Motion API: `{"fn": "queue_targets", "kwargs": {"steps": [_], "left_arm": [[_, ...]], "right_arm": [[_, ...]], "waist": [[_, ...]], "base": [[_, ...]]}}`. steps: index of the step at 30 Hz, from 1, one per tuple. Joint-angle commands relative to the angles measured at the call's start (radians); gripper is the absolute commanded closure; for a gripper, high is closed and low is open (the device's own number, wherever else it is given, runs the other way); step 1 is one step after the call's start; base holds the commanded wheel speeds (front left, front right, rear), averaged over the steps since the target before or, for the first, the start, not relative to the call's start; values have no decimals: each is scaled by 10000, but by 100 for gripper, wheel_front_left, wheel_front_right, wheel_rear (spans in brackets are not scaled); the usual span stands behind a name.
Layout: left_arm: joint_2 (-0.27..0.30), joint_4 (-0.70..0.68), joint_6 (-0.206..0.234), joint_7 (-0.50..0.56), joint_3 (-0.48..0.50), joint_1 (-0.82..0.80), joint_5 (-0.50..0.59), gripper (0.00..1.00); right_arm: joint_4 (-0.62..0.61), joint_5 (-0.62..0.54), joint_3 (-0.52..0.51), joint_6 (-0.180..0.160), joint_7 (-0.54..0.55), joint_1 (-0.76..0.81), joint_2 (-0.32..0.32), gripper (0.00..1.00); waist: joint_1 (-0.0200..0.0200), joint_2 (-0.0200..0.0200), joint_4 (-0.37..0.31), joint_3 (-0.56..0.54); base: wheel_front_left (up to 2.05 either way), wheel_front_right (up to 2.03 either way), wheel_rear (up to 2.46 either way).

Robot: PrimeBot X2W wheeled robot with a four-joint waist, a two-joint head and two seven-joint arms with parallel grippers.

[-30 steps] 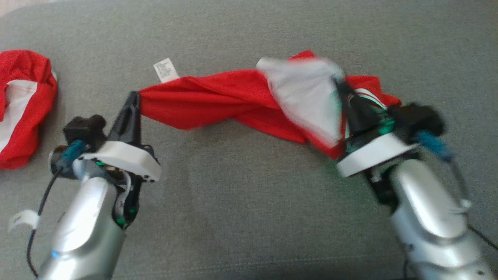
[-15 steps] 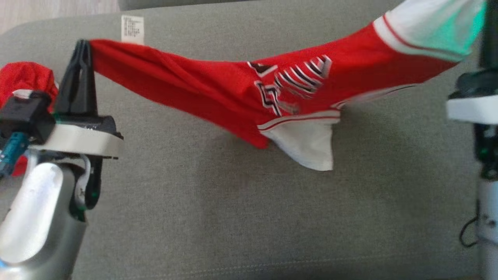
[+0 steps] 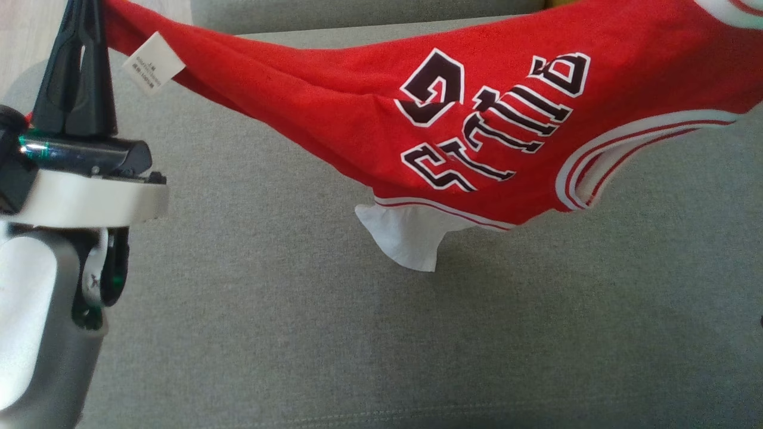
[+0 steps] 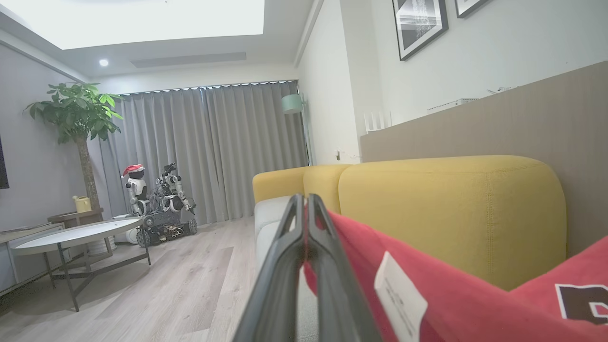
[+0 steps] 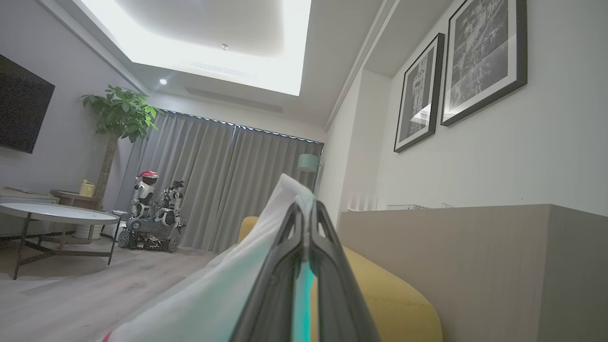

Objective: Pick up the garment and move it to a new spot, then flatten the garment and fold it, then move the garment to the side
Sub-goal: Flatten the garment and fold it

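Note:
The garment (image 3: 334, 101) is a red jersey with black-and-white lettering and white trim, hanging stretched in the air above the grey sofa seat (image 3: 298, 310). My left gripper (image 3: 83, 15) is shut on its red edge beside a white label (image 3: 152, 62); in the left wrist view the red cloth (image 4: 456, 304) runs off to the right from the closed fingers (image 4: 304, 223). My right gripper (image 5: 304, 213) is shut on the white part of the garment (image 5: 228, 294), which drapes down to its left. A white sleeve flap (image 3: 405, 238) dangles lowest.
Yellow sofa back cushions (image 4: 451, 213) stand behind the seat. Beyond are a wooden floor (image 4: 166, 285), a round low table (image 4: 71, 235), two small robots on wheeled bases, a potted tree (image 4: 80, 123) and grey curtains.
Both grippers have lifted the garment up off the sofa and pulled it apart, so it now hangs spread out. The right gripper has left the head view at the upper right.

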Motion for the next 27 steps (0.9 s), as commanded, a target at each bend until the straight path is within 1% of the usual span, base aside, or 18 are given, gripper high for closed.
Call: {"fn": "queue_targets", "kwargs": {"steps": [1,10,15,17,20,23,27], "left_arm": [[447,-368,73,53,473,-398,87,100],[464,-789,106,234,299,-114,25,100],[392,-805,-2,444,54,-169,-59,100],[303,-596,-112,500,-118,-250,-125,100],[74,48,-300,541,-398,-403,-282,100],[-226,1008,-522,460,-659,-595,-473,100],[-657,2495,-858,343,-954,-892,-761,100]], "right_arm": [[-340,80,124,-9,67,-223,-141,100],[-281,195,77,-9,147,15,-94,100],[31,376,344,-9,368,-136,-201,100],[463,510,547,-9,458,-327,-316,100],[1483,741,873,-9,568,-695,-474,100],[2749,843,1356,-9,599,-1048,-576,100],[4393,1001,2134,-9,502,-1450,-478,100]], "waist": [[0,0,-1,-20],[0,0,-36,17],[0,0,-50,385],[0,0,-31,625],[0,0,47,1025],[0,0,183,1400],[0,0,338,1874]], "base": [[0,0,0],[0,0,0],[0,0,0],[0,0,0],[0,0,0],[0,0,0],[0,0,0]]}}
